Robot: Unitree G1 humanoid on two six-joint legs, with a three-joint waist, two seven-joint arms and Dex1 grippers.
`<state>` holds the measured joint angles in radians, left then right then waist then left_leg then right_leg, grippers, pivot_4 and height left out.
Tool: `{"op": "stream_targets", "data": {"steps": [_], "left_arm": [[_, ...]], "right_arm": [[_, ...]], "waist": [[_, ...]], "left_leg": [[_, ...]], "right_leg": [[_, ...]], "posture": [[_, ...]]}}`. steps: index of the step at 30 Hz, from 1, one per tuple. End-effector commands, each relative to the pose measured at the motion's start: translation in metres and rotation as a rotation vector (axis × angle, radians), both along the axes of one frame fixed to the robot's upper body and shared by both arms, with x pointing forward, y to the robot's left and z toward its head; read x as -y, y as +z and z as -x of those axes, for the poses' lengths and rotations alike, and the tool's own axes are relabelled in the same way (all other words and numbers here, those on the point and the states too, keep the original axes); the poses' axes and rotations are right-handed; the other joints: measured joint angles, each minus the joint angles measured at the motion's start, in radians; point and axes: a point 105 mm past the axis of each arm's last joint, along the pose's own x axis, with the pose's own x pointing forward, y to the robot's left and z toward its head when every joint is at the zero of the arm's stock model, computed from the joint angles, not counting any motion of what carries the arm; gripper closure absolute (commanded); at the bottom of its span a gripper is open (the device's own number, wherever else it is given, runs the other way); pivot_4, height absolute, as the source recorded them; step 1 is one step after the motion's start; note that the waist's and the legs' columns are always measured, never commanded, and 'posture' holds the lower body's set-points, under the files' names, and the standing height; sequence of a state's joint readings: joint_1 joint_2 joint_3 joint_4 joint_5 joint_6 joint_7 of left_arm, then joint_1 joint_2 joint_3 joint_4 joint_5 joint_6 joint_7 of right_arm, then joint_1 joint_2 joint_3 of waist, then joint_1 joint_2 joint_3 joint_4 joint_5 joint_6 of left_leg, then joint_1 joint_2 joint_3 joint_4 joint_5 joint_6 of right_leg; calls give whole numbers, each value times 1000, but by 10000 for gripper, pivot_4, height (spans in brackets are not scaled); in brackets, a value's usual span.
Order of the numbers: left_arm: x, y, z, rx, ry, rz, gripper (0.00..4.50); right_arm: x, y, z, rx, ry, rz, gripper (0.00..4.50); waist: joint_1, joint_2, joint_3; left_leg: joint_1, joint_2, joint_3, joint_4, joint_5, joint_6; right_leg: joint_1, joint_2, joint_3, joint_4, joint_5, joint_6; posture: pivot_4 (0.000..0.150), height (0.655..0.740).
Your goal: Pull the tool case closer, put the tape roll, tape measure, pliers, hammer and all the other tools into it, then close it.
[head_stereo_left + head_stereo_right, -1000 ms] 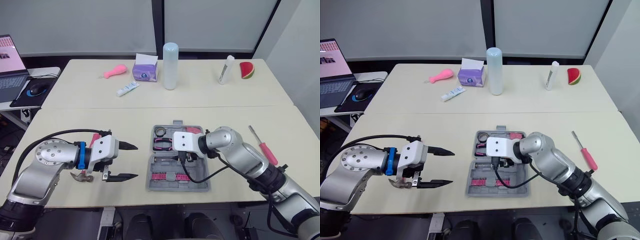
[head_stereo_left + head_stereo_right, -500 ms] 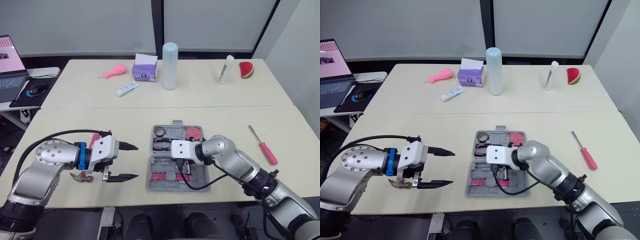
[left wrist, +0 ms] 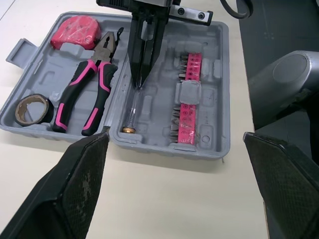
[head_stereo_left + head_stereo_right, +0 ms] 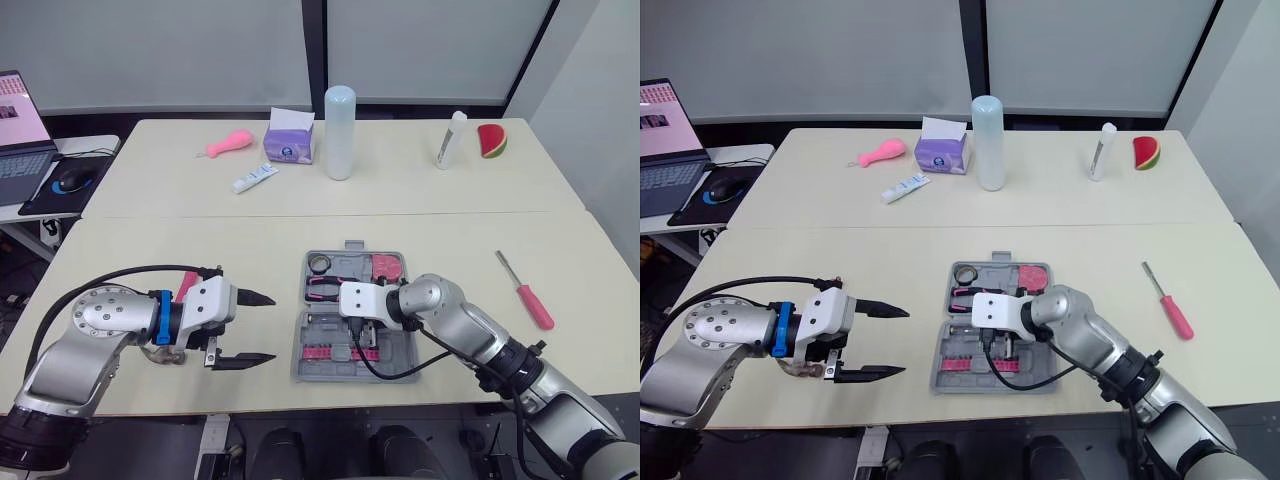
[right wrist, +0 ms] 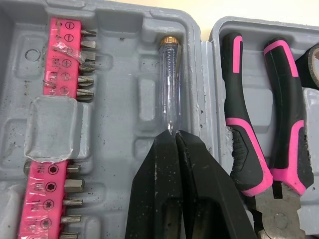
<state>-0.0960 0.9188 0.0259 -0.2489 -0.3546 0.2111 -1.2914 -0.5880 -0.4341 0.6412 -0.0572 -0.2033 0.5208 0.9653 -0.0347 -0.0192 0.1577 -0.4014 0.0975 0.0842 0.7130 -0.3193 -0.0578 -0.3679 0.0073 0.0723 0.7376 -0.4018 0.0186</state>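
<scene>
The grey tool case [image 4: 400, 352] lies open near the table's front edge. In it are a tape roll [image 4: 320, 263], pink-handled pliers [image 4: 325, 288], a pink tape measure [image 4: 386, 268], pink bit strips [image 5: 55, 94] and a clear-handled screwdriver [image 5: 169, 84]. My right gripper [image 5: 175, 133] points down into the case, shut on that screwdriver's shaft, with the handle lying in its slot. To the case's left my left gripper [image 4: 262, 327] hangs open, holding nothing. The hammer [image 4: 160, 353] lies partly hidden under my left arm. A pink screwdriver [image 4: 527, 292] rests on the table to the right.
On the far table stand a tall pale bottle [image 4: 341, 131], a purple tissue box [image 4: 291, 141], a pink toy [image 4: 229, 143], a tube [image 4: 256, 178], a white bottle [image 4: 451, 139] and a watermelon slice [image 4: 493, 140]. A laptop [image 4: 20, 135] and mouse [image 4: 72, 180] sit far left.
My right gripper has moved down and shut on the clear screwdriver, uncovering the tape measure. My left gripper has sunk slightly, still open.
</scene>
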Motion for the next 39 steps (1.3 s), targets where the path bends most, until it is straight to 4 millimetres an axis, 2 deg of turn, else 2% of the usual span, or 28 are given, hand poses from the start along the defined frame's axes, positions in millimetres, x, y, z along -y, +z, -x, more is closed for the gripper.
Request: {"op": "stream_targets", "data": {"steps": [1, 3, 5, 7, 9, 11, 14, 18, 19, 21, 24, 28, 32, 36, 39], "left_arm": [[-2, 9, -1, 27, 30, 41, 0], [-8, 12, -5, 31, 90, 77, 0], [-20, 15, -10, 44, 169, 112, 0], [-41, 16, -16, 82, 272, 124, 0], [-66, 17, -20, 108, 404, 146, 0], [-86, 17, -18, 121, 497, 160, 0], [-116, 11, -9, 108, 623, 178, 0], [-151, -2, 8, 48, 777, 199, 0], [-159, -6, 12, 37, 809, 195, 0], [-174, -15, 24, -2, 872, 184, 0], [-187, -25, 37, -57, 931, 176, 0], [-201, -42, 57, -137, 1004, 156, 0], [-205, -50, 66, -164, 1039, 150, 0], [-202, -54, 68, -172, 1041, 157, 0], [-200, -54, 68, -169, 1044, 163, 0]], "right_arm": [[-11, 31, 8, 34, 35, -122, 44742], [-9, 50, 11, 53, 18, -197, 44742], [4, 70, 15, 83, -13, -271, 44742], [31, 85, 17, 152, -66, -323, 44742], [69, 93, 20, 215, -183, -364, 44742], [103, 94, 25, 268, -297, -373, 44742], [161, 85, 40, 302, -483, -327, 44742], [217, 78, 65, 310, -715, -342, 44742], [227, 76, 72, 312, -762, -350, 40112], [247, 70, 92, 299, -839, -347, 36417], [263, 63, 114, 276, -903, -332, 30266], [280, 60, 133, 237, -958, -319, 22040], [286, 60, 138, 213, -965, -308, 12527], [289, 58, 139, 185, -962, -293, 258], [293, 57, 137, 177, -960, -277, 258]], "waist": [[0, 0, 0], [0, 0, 0], [1, 0, 0], [4, -1, 0], [8, -2, -1], [10, -3, -1], [7, -3, -1], [0, -3, -1], [-1, -3, -1], [-1, -3, -1], [2, -3, -1], [2, -4, -2], [2, -5, -2], [3, -6, -3], [3, -7, -3]], "left_leg": [[0, 0, 0, 0, 0, 0], [-1, 0, 0, 0, 0, 0], [-1, 0, 0, 0, 0, 0], [-1, 0, -1, 0, 0, 0], [-1, -1, -1, 0, 0, 0], [-1, -2, -1, -1, 0, 0], [-1, -2, -1, -1, 0, 0], [1, -2, 0, -2, 0, 0], [2, -2, 0, -2, 0, 0], [4, -2, -1, -2, 0, 0], [5, -2, -1, -3, -1, 0], [8, -2, -1, -3, -2, 3], [9, -2, -1, -3, -3, 3], [9, -2, -1, -3, -3, 3], [9, -2, -1, -3, -3, 3]], "right_leg": [[0, 0, 0, 0, 0, 0], [-1, 0, 0, 0, 0, 0], [-1, 0, 0, 1, 0, 0], [0, 0, -1, 0, 0, 0], [0, -1, -2, -1, 0, 0], [2, -2, -2, -3, 0, 0], [3, -2, -1, -3, 0, 0], [5, 0, 0, -4, 0, 0], [6, 1, 0, -3, 0, 0], [9, 3, 0, -4, 0, 0], [10, 4, 0, -5, 0, 0], [14, 4, 0, -6, 0, 0], [15, 4, 0, -7, 0, 0], [16, 4, 0, -7, 0, 0], [16, 4, 0, -7, 0, 0]], "posture": [[1500, 7075], [1500, 7075], [1500, 7075], [1500, 7075], [1500, 7075], [1500, 7075], [1500, 7075], [1500, 7075], [1500, 7075], [1500, 7075], [1500, 7075], [1500, 7075], [1500, 7075], [1500, 7075], [1500, 7075]]}}
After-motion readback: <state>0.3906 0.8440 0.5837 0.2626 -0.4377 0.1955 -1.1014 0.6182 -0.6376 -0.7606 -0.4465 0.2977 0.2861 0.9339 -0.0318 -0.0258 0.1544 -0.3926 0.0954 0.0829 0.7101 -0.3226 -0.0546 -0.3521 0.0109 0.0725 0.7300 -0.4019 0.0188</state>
